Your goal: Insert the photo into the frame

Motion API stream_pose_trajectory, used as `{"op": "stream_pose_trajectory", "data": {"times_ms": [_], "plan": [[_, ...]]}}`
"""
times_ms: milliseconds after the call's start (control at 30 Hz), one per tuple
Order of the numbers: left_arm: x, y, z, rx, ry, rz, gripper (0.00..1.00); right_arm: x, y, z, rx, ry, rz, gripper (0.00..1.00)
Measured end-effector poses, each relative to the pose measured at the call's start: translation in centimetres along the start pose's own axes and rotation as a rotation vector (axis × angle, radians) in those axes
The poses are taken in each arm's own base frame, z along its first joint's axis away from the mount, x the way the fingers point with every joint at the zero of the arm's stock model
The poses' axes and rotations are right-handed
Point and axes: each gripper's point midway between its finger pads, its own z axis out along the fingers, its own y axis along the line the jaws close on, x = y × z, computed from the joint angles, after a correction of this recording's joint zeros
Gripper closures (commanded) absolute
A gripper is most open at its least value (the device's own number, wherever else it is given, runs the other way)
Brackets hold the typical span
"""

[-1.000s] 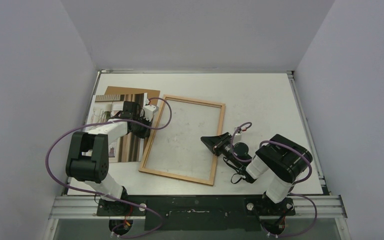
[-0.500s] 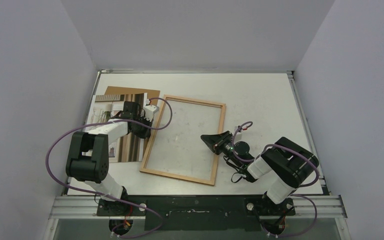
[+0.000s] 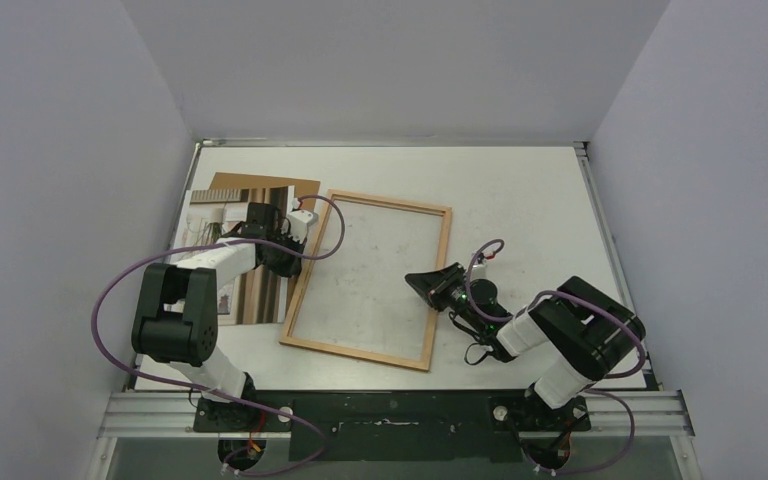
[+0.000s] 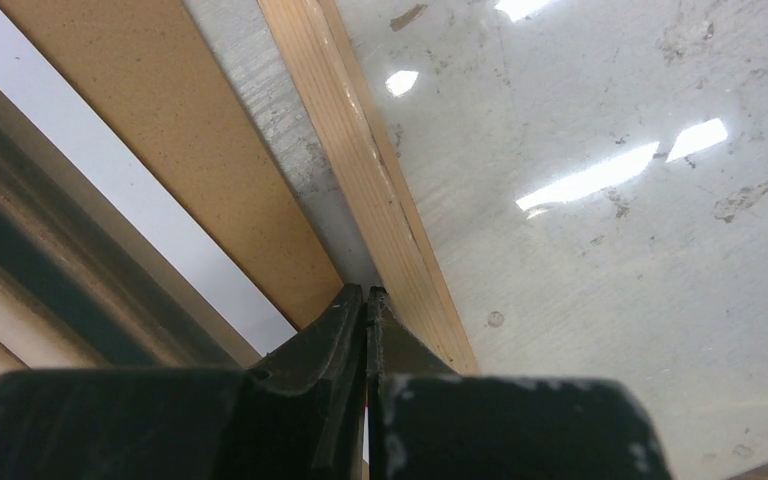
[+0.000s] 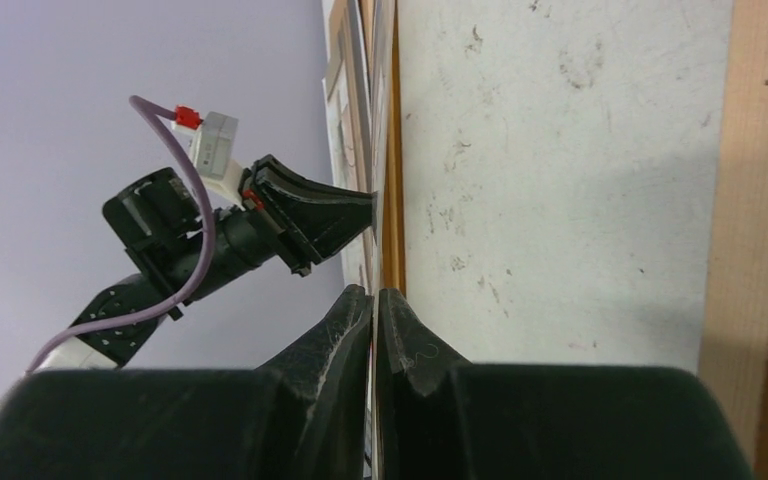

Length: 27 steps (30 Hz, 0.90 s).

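At the left side of the white surface, the left arm is reaching forward from its base, its elbow bending high and its forearm crossing over the photo. The left claw is pointing down at the narrow strip of bare surface between a brown fibreboard sheet and the left border of the frame. That claw is clenched, its two black fingers pressing flat together and grasping nothing. Whether the tips are touching the surface cannot be told.

The right arm is folding low near its base, its forearm stretching leftward. The right claw is hanging low over the pane just inside the frame's right border, pointing toward the other arm. It is clenched on the edge of a thin clear sheet, its fingers pinching it at the tips.

The photo is lying face up outside the frame, just to its left, resting on the fibreboard sheet, which is peeking out beyond it at the far edge. The print is showing vertical beige and brown stripes with a white margin. The frame is lying flat near the middle of the surface, slightly skewed. Its narrow border is showing pale wood grain, and the clear pane is catching bright glints over scattered smudges. Both arms are showing white links and black joints.
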Motion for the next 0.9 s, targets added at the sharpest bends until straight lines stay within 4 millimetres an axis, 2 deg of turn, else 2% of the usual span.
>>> {"op": "stream_pose_trajectory", "data": {"times_ms": [367, 767, 900], "plan": [[0.0, 0.0, 0.0, 0.001, 0.0, -0.003, 1.0, 0.1, -1.4, -0.8, 0.078, 0.015, -0.102, 0.95], [0.0, 0.0, 0.0, -0.006, 0.002, -0.007, 1.0, 0.6, -4.1, -0.4, 0.135, 0.028, -0.027, 0.95], [0.0, 0.1, 0.0, -0.008, 0.002, -0.006, 1.0, 0.6, -3.7, -0.3, 0.119, 0.026, -0.016, 0.95]]}}
